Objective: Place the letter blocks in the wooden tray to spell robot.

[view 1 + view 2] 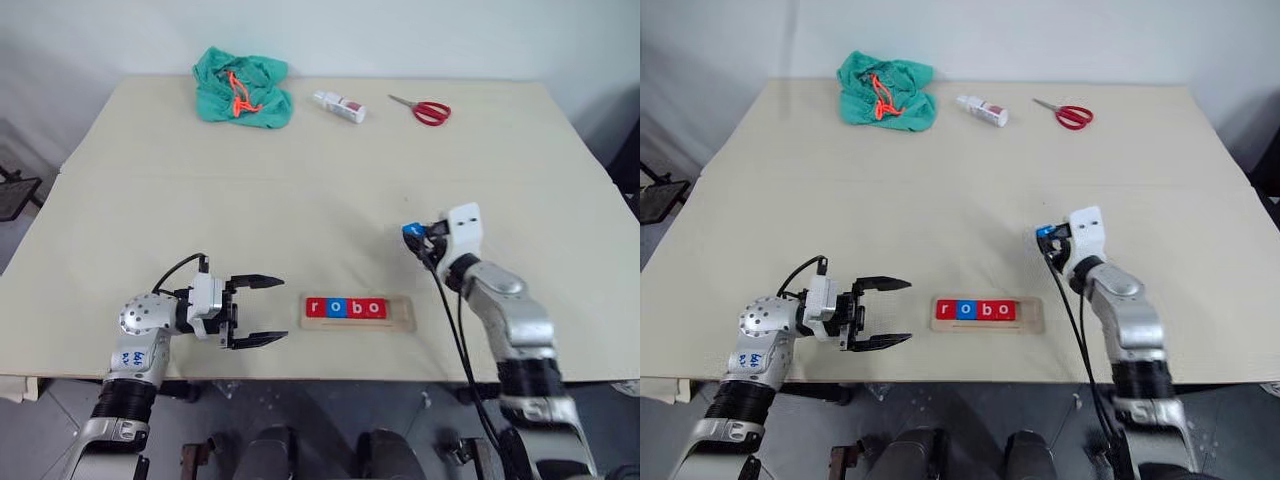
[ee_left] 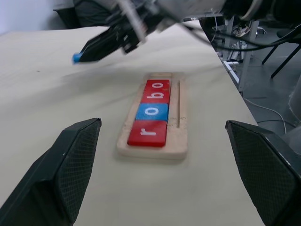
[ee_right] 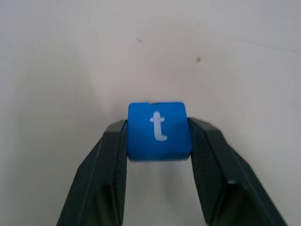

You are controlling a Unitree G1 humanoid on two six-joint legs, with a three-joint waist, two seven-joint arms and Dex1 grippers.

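Gripped by its side edges in the right gripper (image 3: 157,141), the blue t block (image 3: 158,129) looks light, rigid, slick; left gripper (image 1: 255,312) is held wide open, empty.

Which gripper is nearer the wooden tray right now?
Left. The left gripper sits open just off the wooden tray's r end, level with it. The right gripper is up past its empty end, holding the blue t block.

Four letter blocks (image 1: 345,308) in the wooden tray (image 1: 404,322) read "r o b o" in white lowercase. A blue block (image 3: 159,129) bore a white "t". Blue handwriting on the left arm was illegible.
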